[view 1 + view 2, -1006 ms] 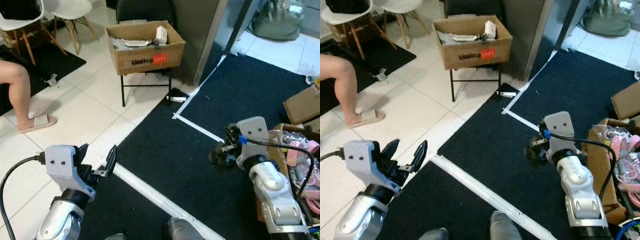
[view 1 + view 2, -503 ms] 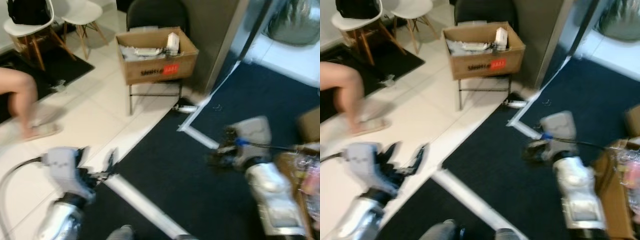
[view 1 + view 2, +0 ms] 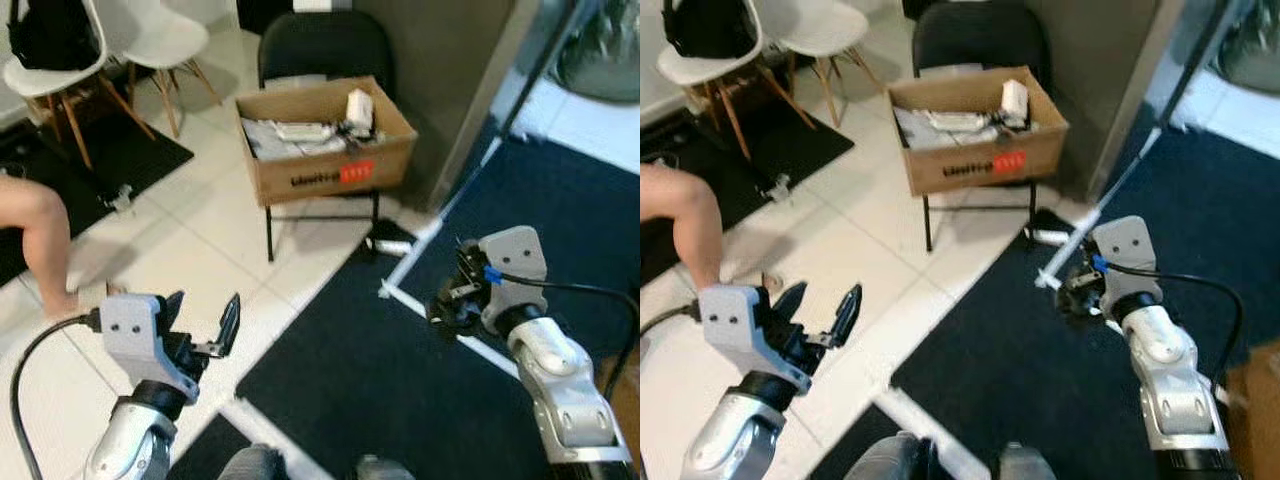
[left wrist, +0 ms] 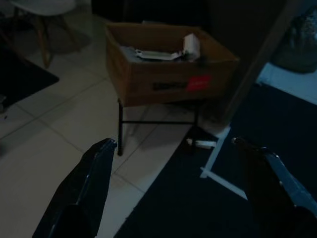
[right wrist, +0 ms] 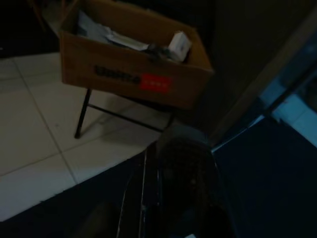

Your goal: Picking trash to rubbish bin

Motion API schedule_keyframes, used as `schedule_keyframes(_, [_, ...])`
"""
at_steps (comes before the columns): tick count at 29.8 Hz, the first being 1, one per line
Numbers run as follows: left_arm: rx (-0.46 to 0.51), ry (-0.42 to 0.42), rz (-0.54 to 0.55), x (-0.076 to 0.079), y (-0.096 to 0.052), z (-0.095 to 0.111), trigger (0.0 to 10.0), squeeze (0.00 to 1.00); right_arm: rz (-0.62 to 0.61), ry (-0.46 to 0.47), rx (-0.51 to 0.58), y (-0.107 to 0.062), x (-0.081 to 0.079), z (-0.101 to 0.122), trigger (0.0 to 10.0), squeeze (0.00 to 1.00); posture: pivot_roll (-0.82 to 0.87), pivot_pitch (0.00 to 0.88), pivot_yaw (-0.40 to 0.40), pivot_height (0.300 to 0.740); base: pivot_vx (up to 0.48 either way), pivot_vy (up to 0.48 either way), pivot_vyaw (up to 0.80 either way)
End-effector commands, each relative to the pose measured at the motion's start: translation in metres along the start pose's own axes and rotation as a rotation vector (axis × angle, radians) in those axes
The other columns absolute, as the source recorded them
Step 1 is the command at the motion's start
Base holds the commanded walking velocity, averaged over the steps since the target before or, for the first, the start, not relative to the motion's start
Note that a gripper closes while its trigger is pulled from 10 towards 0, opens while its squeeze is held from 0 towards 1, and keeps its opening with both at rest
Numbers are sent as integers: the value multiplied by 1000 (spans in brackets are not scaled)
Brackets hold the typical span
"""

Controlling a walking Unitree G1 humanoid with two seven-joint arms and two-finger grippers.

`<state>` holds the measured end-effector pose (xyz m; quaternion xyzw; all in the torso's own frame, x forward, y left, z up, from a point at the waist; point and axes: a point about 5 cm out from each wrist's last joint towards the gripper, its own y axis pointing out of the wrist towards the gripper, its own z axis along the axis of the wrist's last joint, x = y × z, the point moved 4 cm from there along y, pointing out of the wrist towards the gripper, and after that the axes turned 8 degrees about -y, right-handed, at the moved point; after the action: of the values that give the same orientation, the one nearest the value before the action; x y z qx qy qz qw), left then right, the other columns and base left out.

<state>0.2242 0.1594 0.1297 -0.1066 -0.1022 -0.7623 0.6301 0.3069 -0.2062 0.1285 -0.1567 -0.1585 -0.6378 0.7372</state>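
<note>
- Two tools in view, both held short of the cardboard box [image 3: 325,135], which sits on a black chair [image 3: 322,45] and serves as the bin.
- Left tool [image 3: 205,325]: fingers spread wide, nothing between them, over white floor tile well short of the box. Left wrist view looks straight at the box between the two fingers [image 4: 91,183].
- Right tool [image 3: 448,300]: closed on a dark crumpled item [image 5: 185,173], the trash. It hangs over the dark carpet [image 3: 400,380], nearer the box than the left tool but not over it.
- Box contents: papers and a small white carton [image 3: 359,103] at its far right corner; red label on the front face.
- Small white bottle-like object [image 3: 390,245] lies on the floor just below the box, beside the white tape line [image 3: 425,230].
- Person's bare leg [image 3: 40,235] is well left of the box; white chairs [image 3: 120,40] stand behind it.
</note>
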Motion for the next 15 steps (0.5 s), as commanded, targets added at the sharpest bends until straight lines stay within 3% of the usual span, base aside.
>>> schedule_keyframes(1, [-21,-2,2,-1,-2,-4,10000,0,-9,-9,-14,-4,3,-4,10000,0,-129,88,10,740,405,0,0])
schedule_keyframes(15, [-22,-1,3,-1,-2,-4,10000,0,-7,-22,-14,-3,2,-3,10000,0,-126,87,10,740,403,0,0])
